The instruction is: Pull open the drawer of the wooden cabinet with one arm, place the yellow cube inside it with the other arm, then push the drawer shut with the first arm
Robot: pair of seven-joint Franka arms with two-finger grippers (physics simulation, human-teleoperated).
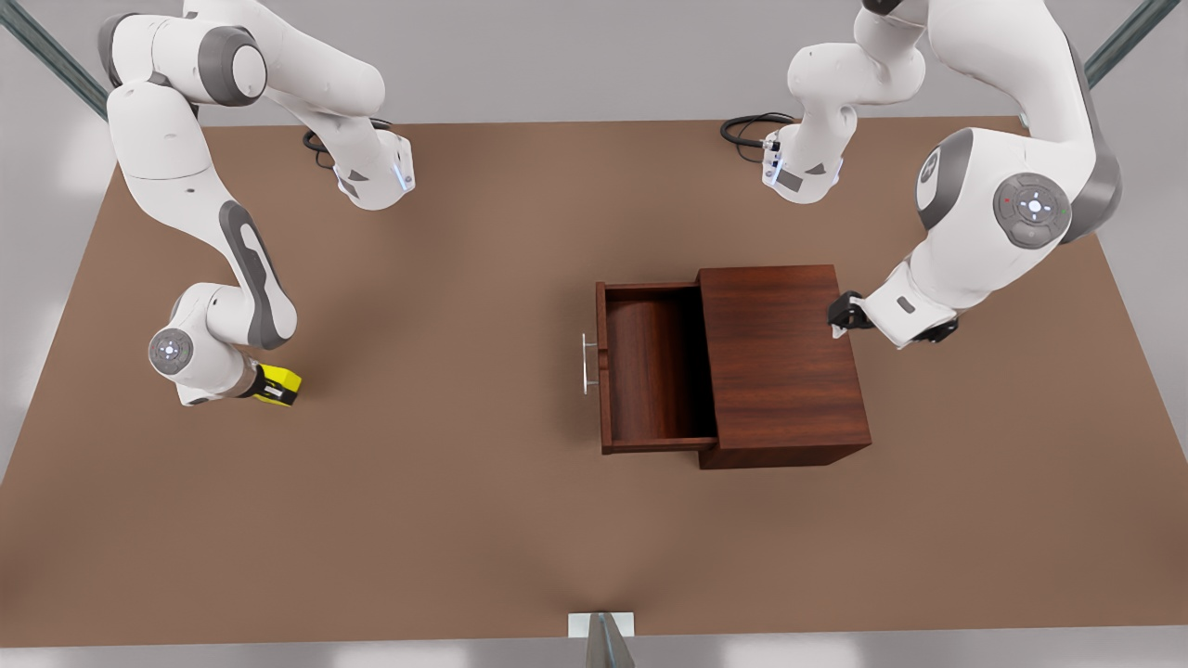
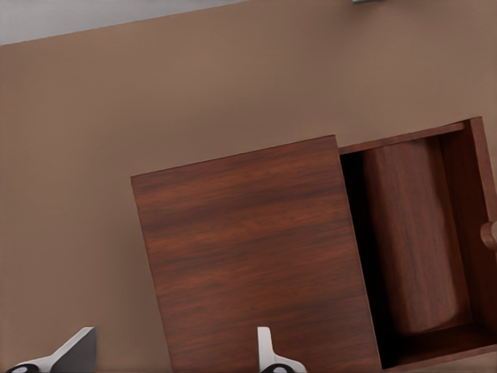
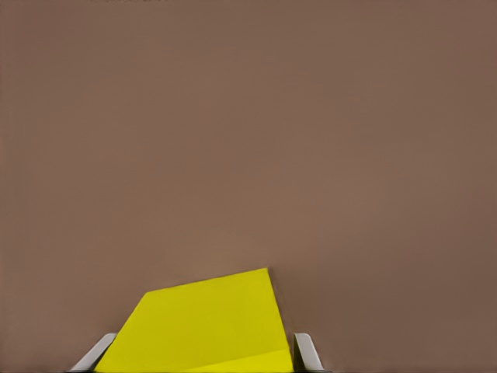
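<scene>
The wooden cabinet [image 1: 780, 362] [image 2: 248, 256] stands right of the table's middle in the front view. Its drawer [image 1: 654, 366] [image 2: 415, 233] is pulled out toward the front view's left, with nothing inside and the silver handle [image 1: 587, 364] on its front. My left gripper [image 1: 840, 315] [image 2: 172, 353] hovers open by the cabinet's back edge, on the side away from the drawer, holding nothing. At the front view's left, far from the cabinet, my right gripper [image 1: 269, 383] [image 3: 202, 350] is shut on the yellow cube [image 1: 286, 380] [image 3: 210, 322], low over the table.
The brown table [image 1: 445, 501] stretches wide between the cube and the open drawer. Black cables [image 1: 747, 130] lie by the arm bases at the back edge. A small metal bracket [image 1: 601, 626] sits at the table's front edge.
</scene>
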